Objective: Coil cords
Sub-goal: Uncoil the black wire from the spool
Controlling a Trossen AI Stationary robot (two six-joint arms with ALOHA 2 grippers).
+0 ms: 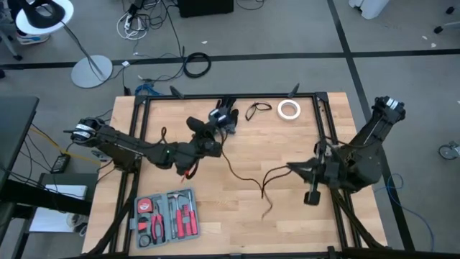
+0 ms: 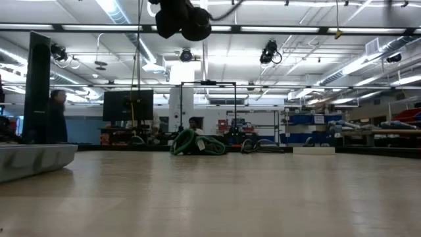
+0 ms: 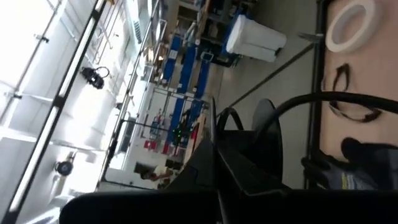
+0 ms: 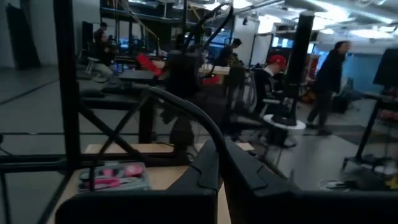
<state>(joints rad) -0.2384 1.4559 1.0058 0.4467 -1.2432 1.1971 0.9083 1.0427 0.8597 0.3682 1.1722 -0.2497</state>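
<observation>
A thin black cord [image 1: 244, 176] runs between my two grippers above the middle of the table and sags in between. A loose tail [image 1: 267, 208] trails from its low point toward the near edge. My left gripper [image 1: 215, 146] is shut on the cord's left end and my right gripper [image 1: 290, 167] is shut on its right end. Both point level. A pair of black-framed glasses lies on the table near the far edge, beside a compact dark bundle [image 1: 226, 116]. The glasses [image 3: 349, 81] also show in the left wrist view. My left gripper pinches the cord between its two shut fingers [image 3: 214, 171]. The cord [image 3: 298, 99] arches out of the fingers and drops toward the table. My right gripper pinches the cord between its shut fingers [image 4: 219, 168], reaching level from the table's right. The cord [image 4: 186, 109] sags in a curve from the fingertips, slack.
A white tape roll [image 1: 290, 109] lies at the far right of the table. An open tool case [image 1: 167, 216] with red-handled pliers sits at the near left. A black frame [image 1: 230, 97] rims the table. People show in the room beyond.
</observation>
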